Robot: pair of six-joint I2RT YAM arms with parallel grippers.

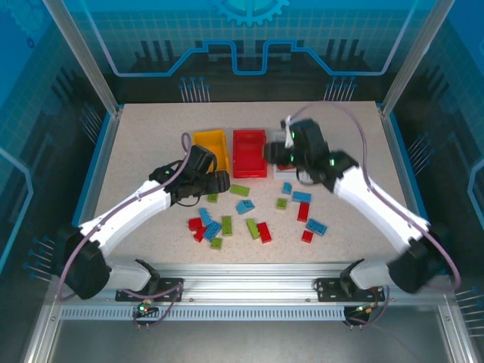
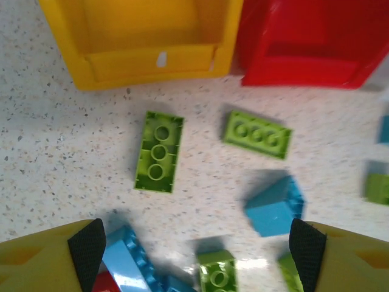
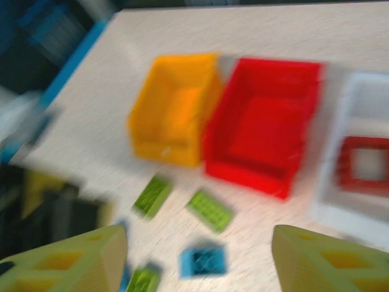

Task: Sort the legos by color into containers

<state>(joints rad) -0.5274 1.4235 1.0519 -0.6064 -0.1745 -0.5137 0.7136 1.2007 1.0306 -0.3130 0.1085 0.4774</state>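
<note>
Lying in the white plastic bin (image 3: 331, 201), a red square frame (image 3: 366, 165) is plain at the right wrist, largely masked overhead; left fingers (image 2: 88, 246) and right fingers (image 3: 97, 258) spread, empty.

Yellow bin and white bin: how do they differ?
The yellow bin stands left of the red bin, the white bin right of it. The yellow bin looks empty; the white bin holds a red piece. Both are open-top rectangular bins.
</note>
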